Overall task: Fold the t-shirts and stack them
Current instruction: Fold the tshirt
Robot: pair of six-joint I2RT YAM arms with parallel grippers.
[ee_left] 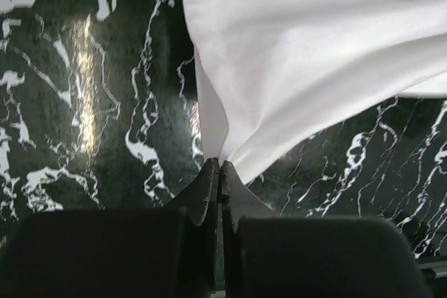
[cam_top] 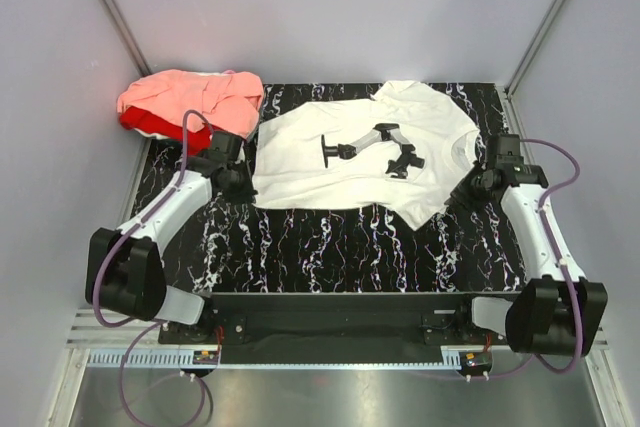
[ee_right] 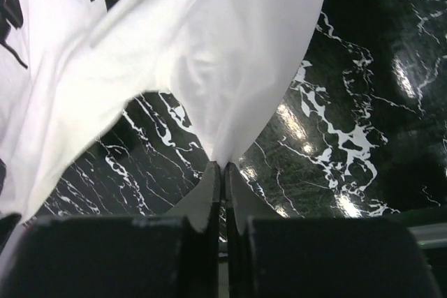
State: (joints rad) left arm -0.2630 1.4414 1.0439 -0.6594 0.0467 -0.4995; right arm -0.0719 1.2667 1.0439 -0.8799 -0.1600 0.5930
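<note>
Left arm: rising from its base at lower left of the top view, elbow out, wrist turned in toward the left edge of the cloth.
Left gripper (ee_left: 220, 167): pinched tight on a fold of the white t-shirt (cam_top: 345, 172), the cloth gathered to a point at the tips and fanning up and right.
Right arm: climbing from lower right of the top view, forearm leaning in, wrist turned toward the shirt's right edge.
Right gripper (ee_right: 225, 167): clamped on the white t-shirt as well, fabric spreading up and left from the tips.
Hard to make out: fingertips hidden under the wrist bodies in the top view; shirt cut off by the frame edges in both wrist views.
Table (cam_top: 330, 247): black marble with white veins, bare below the shirt.
White t-shirt position: spread across the middle of the frame, black graphic print (cam_top: 375, 147) facing up.
Far left: salmon-pink t-shirt (cam_top: 190, 95) bunched at the table's upper left corner, lying over the red t-shirt (cam_top: 143, 125), only a strip of red showing.
Cables (cam_top: 105, 267): purple, looping beside each arm.
</note>
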